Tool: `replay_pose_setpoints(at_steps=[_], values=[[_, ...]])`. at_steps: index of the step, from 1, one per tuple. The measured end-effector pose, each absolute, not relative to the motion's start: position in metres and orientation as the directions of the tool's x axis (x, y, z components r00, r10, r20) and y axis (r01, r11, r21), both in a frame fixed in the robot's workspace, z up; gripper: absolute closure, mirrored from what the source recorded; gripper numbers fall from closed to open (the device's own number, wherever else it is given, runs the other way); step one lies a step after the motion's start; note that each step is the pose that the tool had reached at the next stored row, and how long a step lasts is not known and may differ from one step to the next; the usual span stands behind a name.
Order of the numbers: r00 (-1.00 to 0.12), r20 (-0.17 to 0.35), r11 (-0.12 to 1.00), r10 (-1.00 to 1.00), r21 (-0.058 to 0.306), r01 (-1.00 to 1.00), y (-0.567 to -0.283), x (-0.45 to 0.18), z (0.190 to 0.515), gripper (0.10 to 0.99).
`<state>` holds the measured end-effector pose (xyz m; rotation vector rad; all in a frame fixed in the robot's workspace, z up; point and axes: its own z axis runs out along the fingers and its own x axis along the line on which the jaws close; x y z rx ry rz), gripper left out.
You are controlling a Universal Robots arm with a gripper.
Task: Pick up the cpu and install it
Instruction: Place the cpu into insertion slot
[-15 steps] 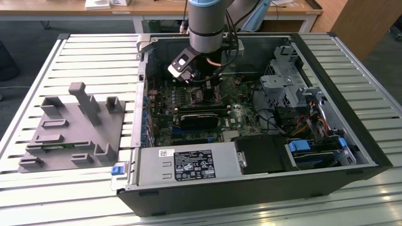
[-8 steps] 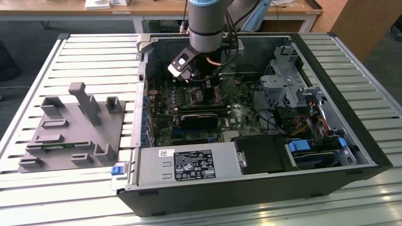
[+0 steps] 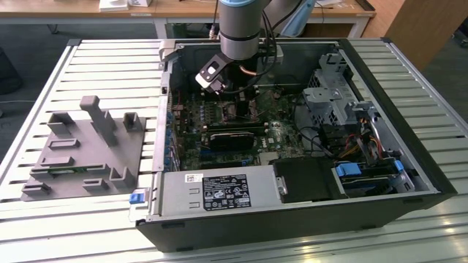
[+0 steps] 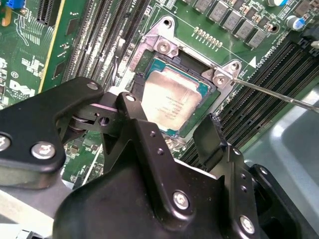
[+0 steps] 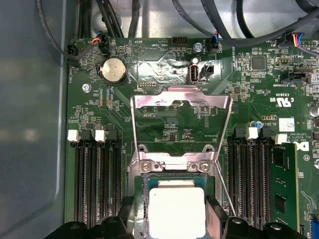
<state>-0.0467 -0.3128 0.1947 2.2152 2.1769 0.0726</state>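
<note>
The cpu, a flat square chip with a silver top, lies inside the motherboard socket; in the first wrist view the cpu sits just below the raised metal load plate. My gripper hangs low over it, one black finger on each side, standing wider than the chip, so it is open. The exterior view shows the gripper reaching down into the open computer case, over the board and hiding the chip.
A thin retention lever sticks out beside the socket. Memory slots flank it, with a green memory stick and a coin battery. A grey fixture lies on the slatted table at the exterior view's left. The power supply fills the case's near side.
</note>
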Motion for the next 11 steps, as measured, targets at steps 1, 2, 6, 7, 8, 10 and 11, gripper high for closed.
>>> replay_pose_setpoints(at_steps=[1, 2, 6, 7, 8, 10, 11], values=[[0.017, 0.009, -0.018, 1.0, 0.058, 0.998, -0.3127, -0.0466, 0.1946, 0.42], [0.018, 0.009, -0.018, 1.0, 0.058, 0.998, -0.3125, -0.0467, 0.1945, 0.42], [0.019, 0.008, -0.019, 1.0, 0.057, 0.998, -0.3125, -0.0467, 0.1946, 0.42], [0.019, 0.008, -0.019, 1.0, 0.057, 0.998, -0.3125, -0.0467, 0.1952, 0.42], [0.018, 0.007, -0.019, 1.0, 0.057, 0.998, -0.3125, -0.0467, 0.1963, 0.42], [0.018, 0.005, -0.019, 1.0, 0.057, 0.998, -0.3125, -0.0467, 0.1995, 0.42], [0.018, 0.004, -0.019, 1.0, 0.057, 0.998, -0.3125, -0.0466, 0.2014, 0.42]])
